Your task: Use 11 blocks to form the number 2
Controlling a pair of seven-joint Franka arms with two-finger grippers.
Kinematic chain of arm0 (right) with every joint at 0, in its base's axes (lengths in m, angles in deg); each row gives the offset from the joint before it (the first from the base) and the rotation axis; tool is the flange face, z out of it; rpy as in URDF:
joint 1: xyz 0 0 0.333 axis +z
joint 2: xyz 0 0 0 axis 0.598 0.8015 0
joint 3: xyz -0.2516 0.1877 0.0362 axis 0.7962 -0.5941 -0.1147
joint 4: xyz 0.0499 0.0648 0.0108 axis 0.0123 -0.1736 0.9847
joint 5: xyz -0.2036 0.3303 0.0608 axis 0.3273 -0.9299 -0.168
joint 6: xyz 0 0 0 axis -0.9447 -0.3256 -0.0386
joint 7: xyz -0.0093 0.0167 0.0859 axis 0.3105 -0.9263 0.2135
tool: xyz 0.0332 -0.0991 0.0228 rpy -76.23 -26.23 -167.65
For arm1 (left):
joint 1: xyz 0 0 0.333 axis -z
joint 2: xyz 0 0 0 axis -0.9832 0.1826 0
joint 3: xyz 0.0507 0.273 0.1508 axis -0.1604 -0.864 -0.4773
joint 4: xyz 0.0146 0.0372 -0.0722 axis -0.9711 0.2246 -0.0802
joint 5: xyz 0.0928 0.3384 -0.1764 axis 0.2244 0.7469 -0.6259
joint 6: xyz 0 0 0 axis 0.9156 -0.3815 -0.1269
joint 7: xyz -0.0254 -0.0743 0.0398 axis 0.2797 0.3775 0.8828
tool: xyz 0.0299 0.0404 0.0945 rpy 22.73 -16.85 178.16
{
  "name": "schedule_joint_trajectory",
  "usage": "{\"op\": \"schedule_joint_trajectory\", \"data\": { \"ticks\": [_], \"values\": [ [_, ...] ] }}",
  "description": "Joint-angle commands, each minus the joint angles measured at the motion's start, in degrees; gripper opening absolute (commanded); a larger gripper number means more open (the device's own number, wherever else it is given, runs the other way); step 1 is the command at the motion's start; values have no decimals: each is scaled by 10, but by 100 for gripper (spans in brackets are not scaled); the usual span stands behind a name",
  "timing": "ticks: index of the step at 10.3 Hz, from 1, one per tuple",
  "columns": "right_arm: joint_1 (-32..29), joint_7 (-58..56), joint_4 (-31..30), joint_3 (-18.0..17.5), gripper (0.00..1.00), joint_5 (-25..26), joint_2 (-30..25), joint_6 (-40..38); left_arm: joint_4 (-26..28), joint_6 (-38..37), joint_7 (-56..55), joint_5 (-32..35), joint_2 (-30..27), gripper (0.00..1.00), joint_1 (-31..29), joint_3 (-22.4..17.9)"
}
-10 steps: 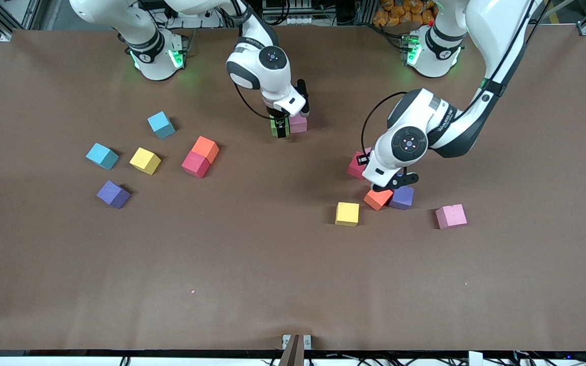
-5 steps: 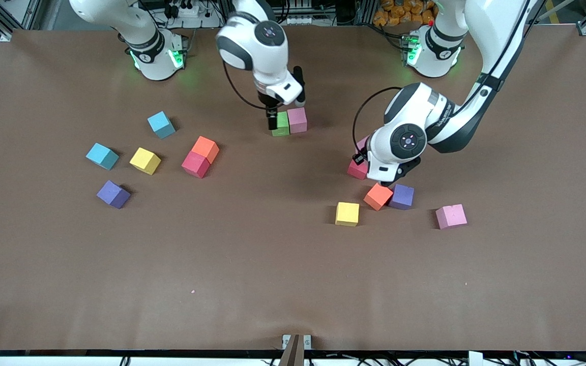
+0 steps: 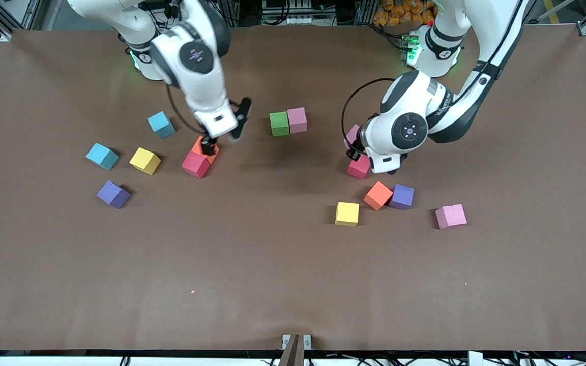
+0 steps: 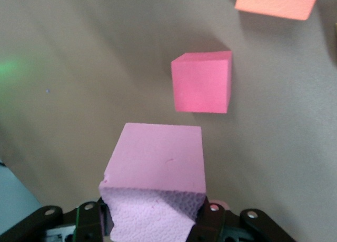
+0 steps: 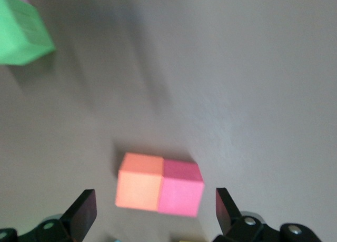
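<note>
Though arm lettering (image 3: 443,118) seems unreadable, left end effector (image 4: 158,221) grips pink block (image 4: 158,163).

From my right wrist camera I see the right gripper (image 5: 152,210) spread wide, its dark fingertips (image 5: 81,208) flanking an orange block (image 5: 139,181). A red block (image 5: 180,188) touches that orange block, and a green block (image 5: 22,31) sits well apart from it.
</note>
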Motion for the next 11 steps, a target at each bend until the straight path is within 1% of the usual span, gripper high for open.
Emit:
{"op": "schedule_joint_trajectory", "data": {
  "ticks": [1, 3, 4, 6, 7, 9, 11],
  "values": [
    [-75, -2, -18, -9, 100, 17, -7, 7, 34, 46, -79, -14, -12, 0, 7, 17],
    [-131, -10, -43, -11, 100, 17, 2, 47, 54, 78, -118, -14, -13, 0, 9, 31],
    [-154, -13, -65, -12, 100, 17, 9, 78, 72, 116, -149, -14, -15, 0, 9, 34],
    [-204, 5, -100, -13, 100, 12, 27, 134, 128, 246, -205, -14, -12, 0, 20, 43],
    [-225, 10, -100, -13, 100, 9, 34, 135, 149, 272, -208, -14, -13, 0, 20, 43],
    [-233, 44, -100, -13, 100, 7, 41, 137, 163, 283, -253, -14, -15, 0, 25, 44],
    [-276, -4, -99, -13, 100, 38, 46, 140, 184, 309, -275, -14, -15, 0, 33, 48]
  ]
}}
